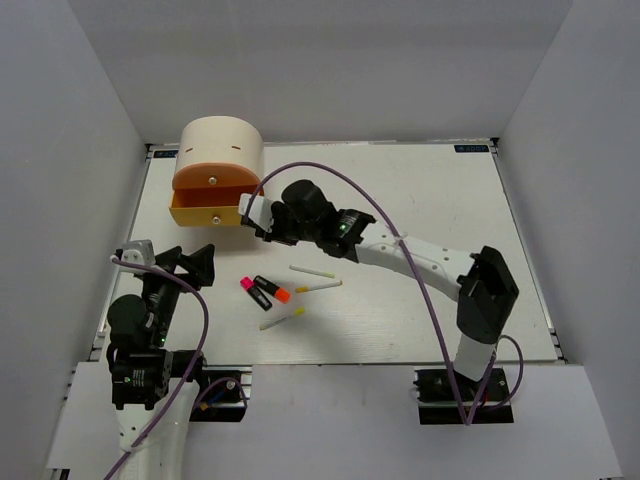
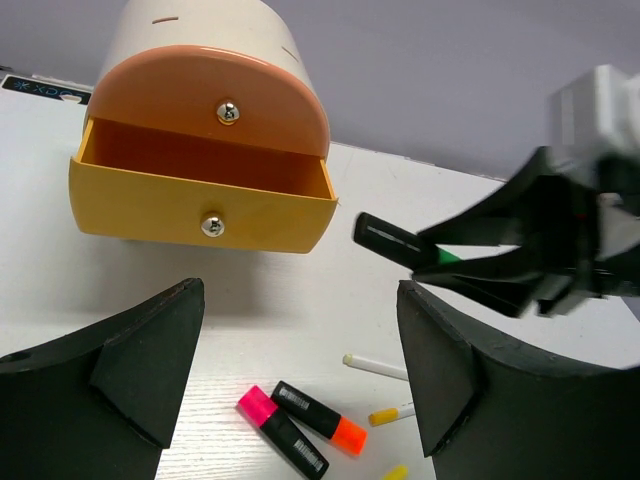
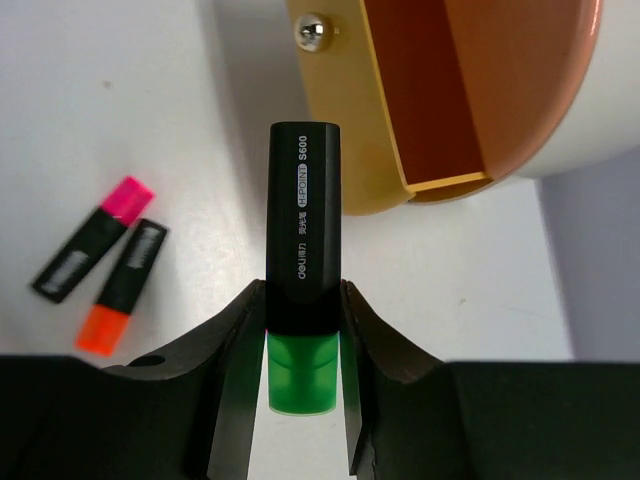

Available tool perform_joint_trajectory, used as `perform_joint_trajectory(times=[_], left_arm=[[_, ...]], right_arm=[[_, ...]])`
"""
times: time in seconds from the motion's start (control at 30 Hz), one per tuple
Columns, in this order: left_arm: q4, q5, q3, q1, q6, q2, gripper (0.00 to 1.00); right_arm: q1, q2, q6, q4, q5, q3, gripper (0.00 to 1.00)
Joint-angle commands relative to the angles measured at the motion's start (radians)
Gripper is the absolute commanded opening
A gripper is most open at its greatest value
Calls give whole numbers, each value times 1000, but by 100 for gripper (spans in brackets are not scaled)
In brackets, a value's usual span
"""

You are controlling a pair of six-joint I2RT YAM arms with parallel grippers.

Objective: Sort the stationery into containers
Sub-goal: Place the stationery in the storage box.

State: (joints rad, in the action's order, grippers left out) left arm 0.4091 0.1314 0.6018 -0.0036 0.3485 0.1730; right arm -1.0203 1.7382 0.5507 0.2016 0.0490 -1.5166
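The right pincer [image 3: 303, 305] grips the green highlighter [image 3: 303, 220] near its cap, just beside the organiser's [image 1: 222, 150] open lower drawer [image 2: 150, 215], so a misjudged approach could knock it against the rim onto the table [image 1: 420, 190]; the left pincer [image 2: 300, 335] hangs open.

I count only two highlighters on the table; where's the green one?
The green highlighter is held by the right gripper; in the top view it hangs just right of the open yellow drawer.
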Motion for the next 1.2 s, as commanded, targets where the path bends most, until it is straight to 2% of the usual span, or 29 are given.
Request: perform_joint_trajectory(times=[0.0,0.17,0.3,0.6,0.8,0.9,0.97,1.0,1.03,1.17], left_arm=[[0,11,-4,5,-8,-4,88],[0,2,-4,5,-8,-4,88],[0,-7,-4,5,-8,-4,88],[0,-18,-4,5,-8,-13,88],[0,-18,-4,5,-8,-13,88],[0,-18,-4,5,-8,-13,88],[0,-18,-4,5,-8,-13,88],[0,-18,-4,5,-8,-13,88],[0,-18,-4,5,-8,-13,88],[0,-18,-4,5,-8,-4,88]], right_arm=[[-15,55,132,-94,-124,-80,6],[-24,142,224,-183,-176,-178,10],[-29,188,282,-186,-207,-246,10],[-29,250,370,-348,-201,-260,11],[-27,336,377,-386,-150,-298,12],[-29,349,367,-399,-144,-312,19],[-27,362,359,-398,-144,-320,27],[-29,362,359,-403,-149,-321,36],[-27,362,359,-404,-153,-318,40],[-27,344,342,-406,-164,-304,54]])
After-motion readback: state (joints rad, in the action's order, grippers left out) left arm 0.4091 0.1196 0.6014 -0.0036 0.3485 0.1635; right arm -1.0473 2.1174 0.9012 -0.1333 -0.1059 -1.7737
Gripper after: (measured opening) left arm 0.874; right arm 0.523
